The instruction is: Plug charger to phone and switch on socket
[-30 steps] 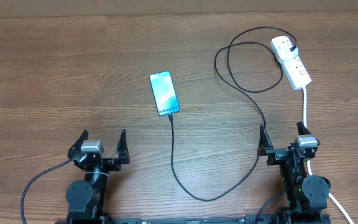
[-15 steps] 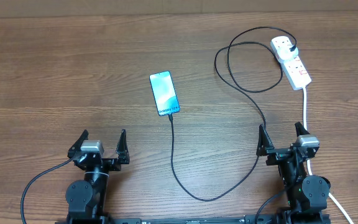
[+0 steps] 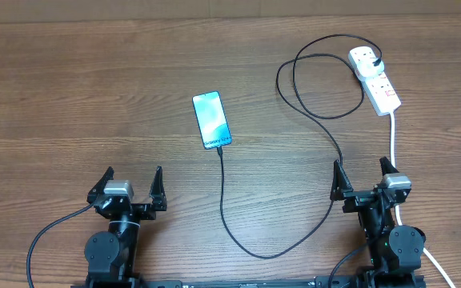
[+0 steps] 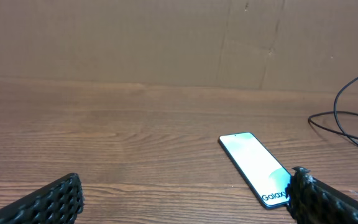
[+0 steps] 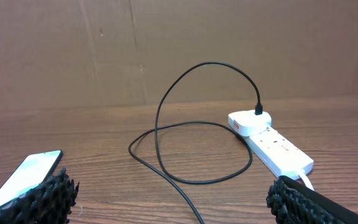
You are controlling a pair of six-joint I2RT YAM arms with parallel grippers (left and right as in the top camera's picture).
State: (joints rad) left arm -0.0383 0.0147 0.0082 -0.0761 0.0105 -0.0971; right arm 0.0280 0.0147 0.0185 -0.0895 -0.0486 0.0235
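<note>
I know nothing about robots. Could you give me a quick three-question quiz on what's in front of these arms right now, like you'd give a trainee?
1. True or false: the right gripper is shut on the charger.
2. Where is the charger's black plug? A) in the socket, at the end farther from the robot; B) lying loose, plugged into nothing; C) hanging over an edge.
3. Fill in: the phone lies screen ____.

Key
1. False. The right gripper and the left gripper both stand open and hold nothing.
2. A
3. up
</note>
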